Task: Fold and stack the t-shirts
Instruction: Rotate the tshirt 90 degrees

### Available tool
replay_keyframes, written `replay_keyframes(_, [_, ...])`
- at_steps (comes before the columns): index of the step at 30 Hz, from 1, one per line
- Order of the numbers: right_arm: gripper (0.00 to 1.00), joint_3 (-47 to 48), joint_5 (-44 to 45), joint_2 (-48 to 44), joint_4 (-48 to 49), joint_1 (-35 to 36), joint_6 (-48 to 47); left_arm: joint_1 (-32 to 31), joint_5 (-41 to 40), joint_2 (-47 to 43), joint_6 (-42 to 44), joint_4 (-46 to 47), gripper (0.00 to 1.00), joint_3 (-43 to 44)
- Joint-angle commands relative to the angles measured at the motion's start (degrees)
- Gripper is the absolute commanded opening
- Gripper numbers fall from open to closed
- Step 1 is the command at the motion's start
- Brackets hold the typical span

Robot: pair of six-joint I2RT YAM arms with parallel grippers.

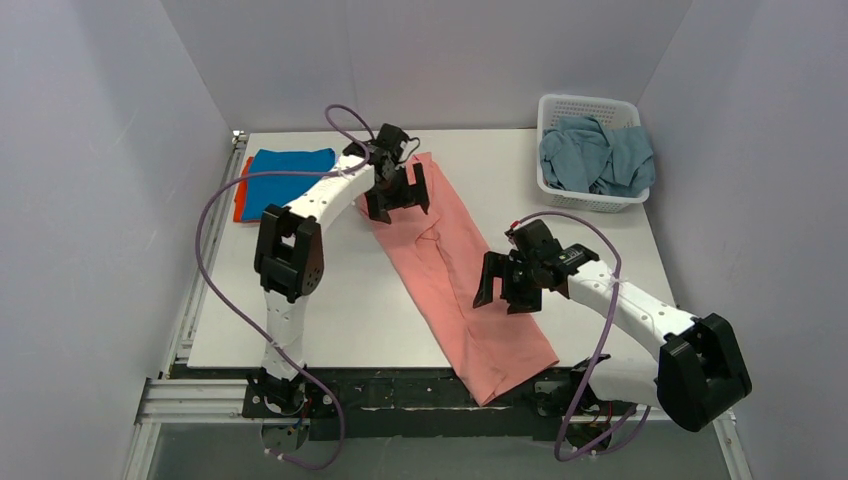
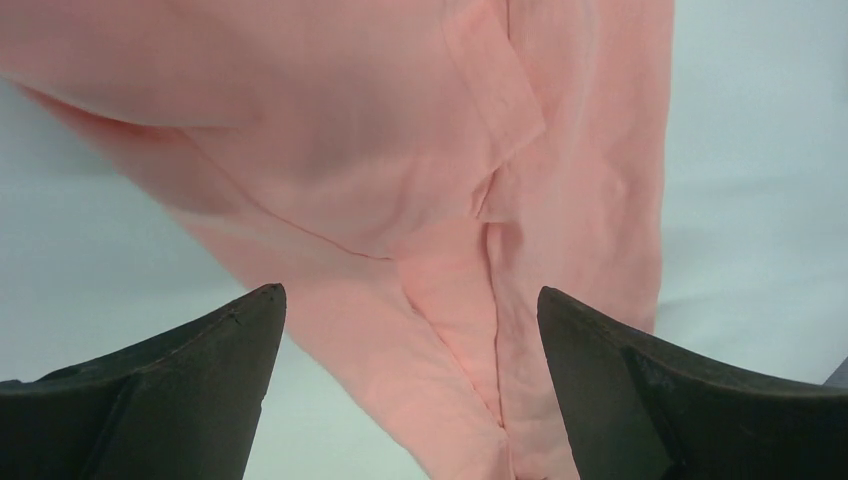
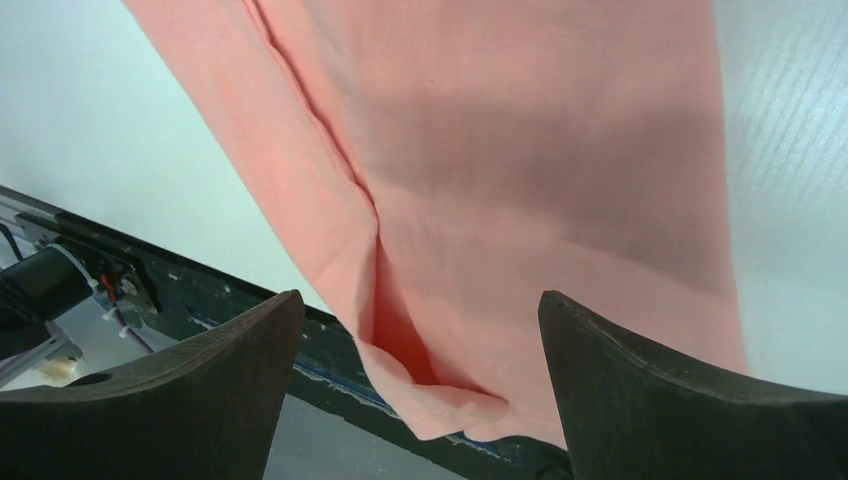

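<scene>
We see both grippers spread wide with nothing held between the fingers. The left gripper point(image 1: 398, 198) sits over the far end of the salmon-pink t-shirt point(image 1: 450, 280), its jaws apart above the folded sleeve; the right gripper point(image 1: 505, 292) sits over the shirt's near half, equally open. Whether any fingertip touches the cloth we cannot tell. The shirt lies as a long narrow strip running diagonally across the table point(image 1: 330, 300), its near end draped over the front edge. The bright blue t-shirt point(image 1: 290, 175) lies folded at the far left on top of the orange t-shirt point(image 1: 240, 200). The grey-blue t-shirt point(image 1: 595, 155) is bunched in the white basket point(image 1: 590, 105) at the far right.
</scene>
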Motion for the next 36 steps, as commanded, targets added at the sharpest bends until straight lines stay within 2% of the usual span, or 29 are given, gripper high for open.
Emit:
replay_keyframes(1, [0.96,-1.3,0.2,2.1,2.6,-0.2,-1.2,-1.3,4.0,5.1,-2.3,-2.1,0.98,-3.9])
replay_keyframes(4, [0.96,-3.4,-0.6,3.5,4.8,-0.2,-0.5,-1.3,1.1,10.9,-2.5,-6.8,0.98,2.4])
replay_keyframes(7, [0.95,-4.4,-4.8,6.2,7.8,-0.2,0.2,-1.1,-0.5,17.1,-2.2,-10.4,0.98,10.4])
replay_keyframes(12, [0.94,-2.9,-9.9,11.1,10.2,0.1,2.5,0.5,3.6,28.6,-4.1,-16.1,0.98,25.8])
replay_keyframes(16, [0.94,-0.8,-12.9,13.4,11.0,3.2,2.8,2.2,7.0,37.2,-7.4,-12.3,0.98,34.7])
replay_keyframes(21, [0.94,6.7,-16.4,20.2,10.4,11.7,1.2,3.3,12.1,44.9,-15.0,0.4,0.98,43.5])
replay_keyframes(25, [0.94,13.8,-17.7,24.7,7.5,15.5,-2.1,4.1,8.5,45.1,-15.7,5.2,0.98,43.7])
replay_keyframes(28, [0.94,16.0,-16.8,24.5,5.9,15.7,-1.8,5.4,6.9,44.0,-11.5,4.4,0.98,44.1])
replay_keyframes(32, [0.96,18.6,-7.7,21.8,1.5,15.7,0.0,7.7,9.5,40.7,-7.8,4.5,0.98,42.9])
replay_keyframes(36, [0.97,19.2,3.1,18.1,-2.5,15.7,4.1,7.1,11.1,35.7,-2.2,3.7,0.98,41.6])
